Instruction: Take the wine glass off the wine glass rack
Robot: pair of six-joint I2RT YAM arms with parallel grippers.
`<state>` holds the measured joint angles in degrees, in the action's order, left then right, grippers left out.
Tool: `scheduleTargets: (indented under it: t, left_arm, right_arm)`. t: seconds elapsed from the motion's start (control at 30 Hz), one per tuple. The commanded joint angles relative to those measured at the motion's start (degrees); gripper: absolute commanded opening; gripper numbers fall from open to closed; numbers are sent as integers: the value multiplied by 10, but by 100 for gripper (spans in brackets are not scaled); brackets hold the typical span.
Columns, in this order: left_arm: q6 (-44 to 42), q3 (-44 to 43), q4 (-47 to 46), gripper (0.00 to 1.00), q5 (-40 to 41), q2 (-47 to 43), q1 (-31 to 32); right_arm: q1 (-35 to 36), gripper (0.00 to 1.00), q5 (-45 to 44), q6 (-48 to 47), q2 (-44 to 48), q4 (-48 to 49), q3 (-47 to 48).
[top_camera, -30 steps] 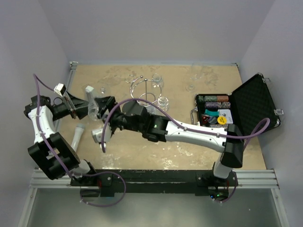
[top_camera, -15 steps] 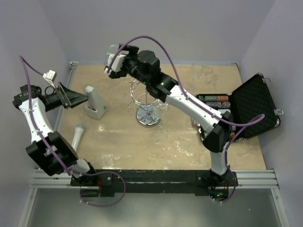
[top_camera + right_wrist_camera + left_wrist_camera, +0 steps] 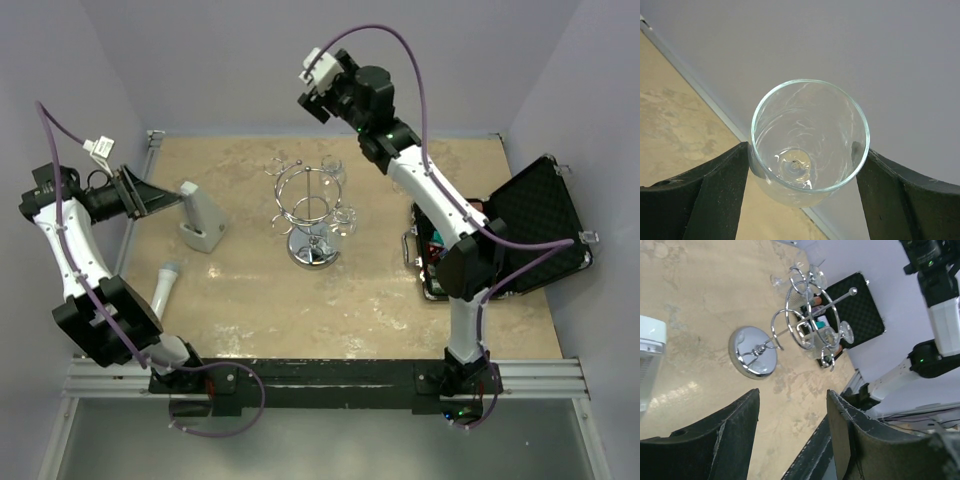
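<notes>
The chrome wine glass rack [image 3: 312,215] stands mid-table, with clear glasses still hanging on its hooks [image 3: 345,216]. It also shows in the left wrist view [image 3: 805,315], tilted in that view, with its disc base [image 3: 753,351]. My right gripper [image 3: 312,98] is raised high by the back wall, behind the rack. In the right wrist view it [image 3: 805,157] is shut on the bowl of a clear wine glass [image 3: 810,135], rim facing the camera. My left gripper [image 3: 172,200] is open and empty at the table's left edge, its jaws wide apart [image 3: 792,400].
A white upright block [image 3: 198,217] stands just right of the left gripper. A white cylinder [image 3: 165,285] lies near the front left. An open black case [image 3: 520,215] with poker chips sits at the right.
The right arm swung from left of the rack, staying high, toward the back wall. The left arm moved only a little at the left edge.
</notes>
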<state>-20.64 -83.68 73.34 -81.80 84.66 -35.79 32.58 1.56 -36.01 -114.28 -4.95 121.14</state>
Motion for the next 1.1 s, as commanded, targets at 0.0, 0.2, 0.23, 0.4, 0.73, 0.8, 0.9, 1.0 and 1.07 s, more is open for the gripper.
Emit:
scheduleTargets:
  t: [0.0,0.2,0.23,0.4,0.73,0.8,0.9,1.0,1.07]
  left_arm:
    - [28,-39,-91,60,50,-4,29]
    - [147,-24,-222,60,96,-17,84]
    - [160,-24,-231,60,98,-17,90]
    - [188,-33,-253,60,118,-2,105]
    - [201,-64,-258,59,149,28,110]
    - [218,-61,-268,59,154,30,110]
    - [228,-55,-281,59,161,25,111]
    - [229,-44,-285,59,168,21,111]
    - [229,-34,-283,59,171,19,112]
  right_arm:
    - [-44,32,43,60,21,54,-14]
    - [-91,31,100,118,19,65,-72]
    - [-98,31,114,127,16,65,-78]
    - [-140,31,197,161,18,98,-124]
    - [-156,31,221,155,7,108,-180]
    - [-158,31,223,158,8,116,-193]
    - [-161,32,223,164,10,133,-215]
    - [-162,32,221,160,4,140,-221]
    - [-166,32,222,160,-3,144,-224]
